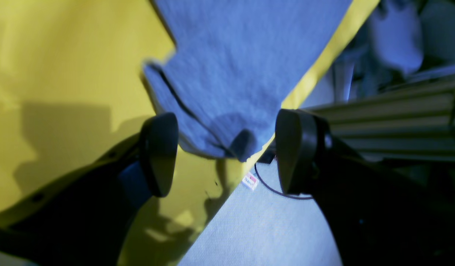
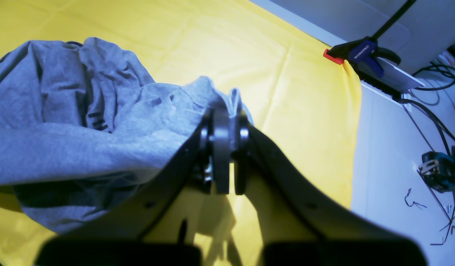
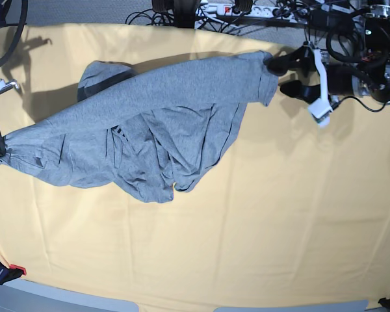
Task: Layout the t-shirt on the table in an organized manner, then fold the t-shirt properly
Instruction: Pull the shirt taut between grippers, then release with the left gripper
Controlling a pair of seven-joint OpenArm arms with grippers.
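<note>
The left gripper (image 1: pixel 223 153) stands with its black oval pads wide apart, a corner of the heather-grey cotton t-shirt (image 3: pixel 149 123) lying between them and touching neither pad; nothing is held there. The right gripper (image 2: pixel 227 122) has its dark pads pressed together on a pinched fold of the grey fabric at the shirt's other end.

In the base view the shirt stretches as a long band from the left edge of the scene, where the right gripper's hold is, to the far right, where the open gripper sits. Its middle sags in a rumpled mass of folds on the large table covered in pale yellow-orange cloth (image 3: pixel 286 227), with a little dark lettering showing among the creases.

The cloth looks light, soft and limp: it will drape and bunch rather than keep any shape, and a single layer could slip from smooth pads. Hems, sleeve ends and shoulder seams are likely the firmest places to hold, since the doubled fabric gives the pads more to bite. The released corner near the far right edge seems the natural spot for a fresh hold.
</note>
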